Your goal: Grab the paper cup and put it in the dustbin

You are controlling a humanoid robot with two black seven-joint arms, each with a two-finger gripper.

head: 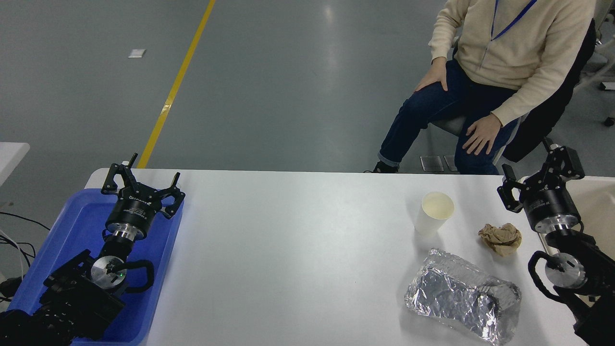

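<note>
cup (434, 213) stands upright at the table's (298, 250) right, untouched, well left of the right gripper (540, 173), whose jaws are open and empty. left gripper (142, 184), also open, hovers over the blue tray (81, 226). best approach: come from the right, close gently on the thin tapered wall. crumpled brown ball (500, 238) and foil (463, 295) lie near. bin edge (596, 202) at far right.

Item count: one paper cup (434, 212); one crumpled brown paper ball (500, 238); one sheet of crumpled foil (462, 296); one blue tray (77, 230); one white table (298, 250); two grippers, left (142, 179) and right (540, 174); one seated person (504, 53).
</note>
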